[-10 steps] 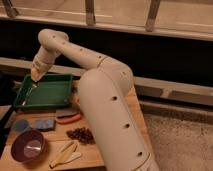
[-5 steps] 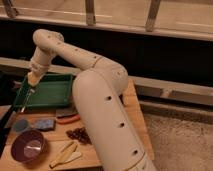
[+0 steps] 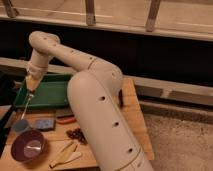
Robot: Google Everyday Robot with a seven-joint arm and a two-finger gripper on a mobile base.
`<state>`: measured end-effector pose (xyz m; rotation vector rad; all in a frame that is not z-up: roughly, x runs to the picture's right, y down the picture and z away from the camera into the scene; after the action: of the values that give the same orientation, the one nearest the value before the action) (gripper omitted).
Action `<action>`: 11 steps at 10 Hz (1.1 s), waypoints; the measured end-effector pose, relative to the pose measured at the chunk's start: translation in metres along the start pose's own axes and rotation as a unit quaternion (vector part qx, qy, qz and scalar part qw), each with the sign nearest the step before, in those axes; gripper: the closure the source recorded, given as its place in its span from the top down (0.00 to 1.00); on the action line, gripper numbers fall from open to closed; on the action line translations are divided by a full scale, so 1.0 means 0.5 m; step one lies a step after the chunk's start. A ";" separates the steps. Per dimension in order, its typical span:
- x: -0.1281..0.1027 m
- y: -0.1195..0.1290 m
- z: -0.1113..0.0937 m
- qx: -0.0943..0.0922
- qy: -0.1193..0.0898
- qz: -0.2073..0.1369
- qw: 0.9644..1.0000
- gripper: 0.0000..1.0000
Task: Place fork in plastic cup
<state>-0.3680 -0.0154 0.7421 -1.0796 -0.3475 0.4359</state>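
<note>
No writing or labels can be read anywhere here. The big white robot arm (image 3: 95,100) fills the middle, bending up from the lower right, elbowing high, then dropping its wrist down at the far left. Beneath it, the wooden table (image 3: 131,117) carries a green rectangular tray (image 3: 50,95) and a purple round bowl (image 3: 29,146). The gripper (image 3: 31,90) hangs over the tray's left edge, pinched tight on the slim silvery metal fork (image 3: 26,106), which dangles downward. Just below the fork's tip sits the small dull blue-grey plastic cup (image 3: 21,125), beside a blue-grey rectangular sponge (image 3: 45,123). Pale yellow flat utensils (image 3: 65,154) lie near the front edge.
</note>
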 end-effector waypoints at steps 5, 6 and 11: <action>0.018 0.035 0.071 -0.042 0.048 -0.018 0.998 0.00; 0.018 0.039 0.082 -0.046 0.053 -0.021 0.997 0.00; 0.010 0.043 0.093 -0.040 0.064 -0.030 0.997 0.00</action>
<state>-0.3894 0.0317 0.7433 -1.1662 -0.2841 0.2997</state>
